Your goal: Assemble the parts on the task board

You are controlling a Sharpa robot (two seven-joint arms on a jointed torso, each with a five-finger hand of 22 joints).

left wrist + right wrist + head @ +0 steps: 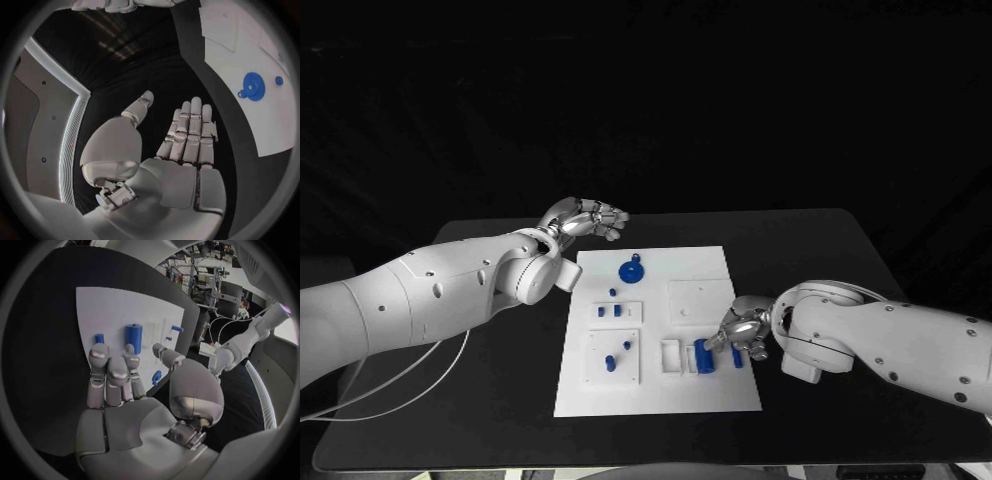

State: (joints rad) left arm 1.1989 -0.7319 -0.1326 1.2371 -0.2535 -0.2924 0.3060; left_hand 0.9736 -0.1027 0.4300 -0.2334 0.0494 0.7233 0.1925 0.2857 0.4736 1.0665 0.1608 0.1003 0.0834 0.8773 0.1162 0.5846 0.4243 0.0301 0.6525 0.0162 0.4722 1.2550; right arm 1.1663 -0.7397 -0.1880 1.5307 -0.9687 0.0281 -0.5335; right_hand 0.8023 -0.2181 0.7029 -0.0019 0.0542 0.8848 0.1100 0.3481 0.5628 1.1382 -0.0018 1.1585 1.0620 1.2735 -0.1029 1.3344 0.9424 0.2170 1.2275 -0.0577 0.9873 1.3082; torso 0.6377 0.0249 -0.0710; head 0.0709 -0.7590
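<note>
The white task board (678, 395) lies in the middle of the black table. A blue gear-shaped part (633, 269) sits near its far end, also seen as the gear (251, 86). A blue cylinder (702, 353) lies on its side near the board's right edge with a smaller blue peg (737, 357) beside it. My right hand (740, 331) hovers over that edge, its fingers (109, 372) stretched toward the cylinder (134, 335) and peg (99, 338), holding nothing. My left hand (584, 219) is raised beyond the board's far left corner, its fingers (187, 132) straight and empty.
Small blue pieces (610, 311) stand in a block at the board's left side, and more blue pieces (620, 356) lie nearer to me. A white slotted block (672, 355) sits left of the cylinder. Bare black table (819, 250) surrounds the board.
</note>
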